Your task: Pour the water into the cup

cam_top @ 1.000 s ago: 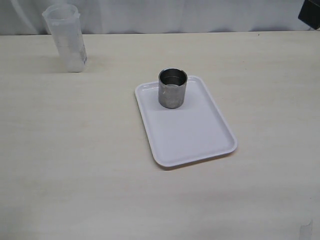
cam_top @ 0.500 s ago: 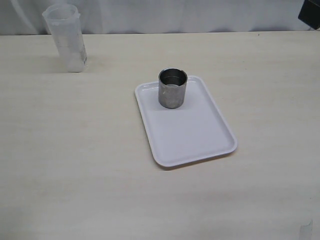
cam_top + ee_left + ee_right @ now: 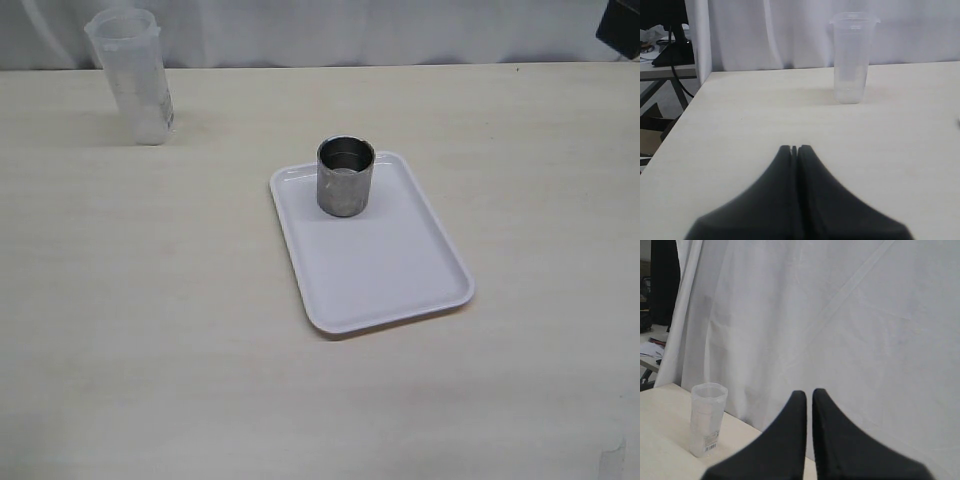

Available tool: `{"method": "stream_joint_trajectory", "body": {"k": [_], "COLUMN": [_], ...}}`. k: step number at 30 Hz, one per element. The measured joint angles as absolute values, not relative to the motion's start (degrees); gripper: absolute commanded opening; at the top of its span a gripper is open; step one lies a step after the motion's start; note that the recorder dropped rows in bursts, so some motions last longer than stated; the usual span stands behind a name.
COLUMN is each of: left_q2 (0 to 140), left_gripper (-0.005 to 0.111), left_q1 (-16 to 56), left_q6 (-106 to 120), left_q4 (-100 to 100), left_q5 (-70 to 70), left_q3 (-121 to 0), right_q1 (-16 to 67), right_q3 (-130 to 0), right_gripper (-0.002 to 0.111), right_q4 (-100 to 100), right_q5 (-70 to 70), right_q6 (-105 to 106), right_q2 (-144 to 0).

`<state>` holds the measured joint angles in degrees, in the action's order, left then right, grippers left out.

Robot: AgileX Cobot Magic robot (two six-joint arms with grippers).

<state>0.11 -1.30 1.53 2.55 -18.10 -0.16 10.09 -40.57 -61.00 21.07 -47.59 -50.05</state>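
Left gripper (image 3: pixel 795 148) is clamped shut on nothing, fingers pressed together, low over the table (image 3: pixel 150 300). The beaker (image 3: pixel 852 57) stands upright straight ahead of it, well apart. Right gripper (image 3: pixel 808 392) looks closed too, just a thin slit between the fingers, also empty. It sits higher, with the beaker ahead and below. Whether there's any water in the beaker we honestly can't tell, it's too clear. The cup (image 3: pixel 346 180) stands upright at one end of the white tray (image 3: pixel 390 270), only visible from the exterior camera, well apart from the beaker.
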Motion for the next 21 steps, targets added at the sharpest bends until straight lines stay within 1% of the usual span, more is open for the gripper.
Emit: {"method": "stream_joint_trajectory", "body": {"k": [5, 7, 10, 11, 14, 17, 21], "left_q2": [0.1, 0.1, 0.1, 0.1, 0.1, 0.1, 0.1], "left_gripper": [0.0, 0.0, 0.0, 0.0, 0.0, 0.0, 0.0], "left_q1": [-1.3, -1.3, -1.3, -1.3, -1.3, -1.3, -1.3], "left_q6": [1.5, 1.5, 1.5, 1.5, 1.5, 1.5, 1.5], "left_q4": [2.6, 2.6, 2.6, 2.6, 2.6, 2.6, 2.6], "left_q5": [-18.1, -18.1, -18.1, -18.1, -18.1, -18.1, -18.1], "left_q3": [-0.2, -0.2, -0.2, -0.2, -0.2, -0.2, -0.2], "right_q1": [10.1, 10.1, 10.1, 10.1, 10.1, 10.1, 10.1], "right_q3": [-39.8, -36.3, -28.3, -27.0, -18.2, -11.0, -3.5], "right_gripper": [0.004, 0.004, 0.004, 0.004, 0.004, 0.004, 0.004], "right_q4": [-60.7, -55.8, -39.1, -36.3, -17.8, -3.5, 1.5], "right_q5": [21.1, 22.1, 27.8, 29.0, 36.1, 40.2, 43.4], "right_q6": [-46.6, -39.1, -18.8, -15.6, 0.6, 9.2, 13.3], "right_q2": [-49.9, -49.3, -45.1, -43.8, -36.2, -27.8, -17.5]}}
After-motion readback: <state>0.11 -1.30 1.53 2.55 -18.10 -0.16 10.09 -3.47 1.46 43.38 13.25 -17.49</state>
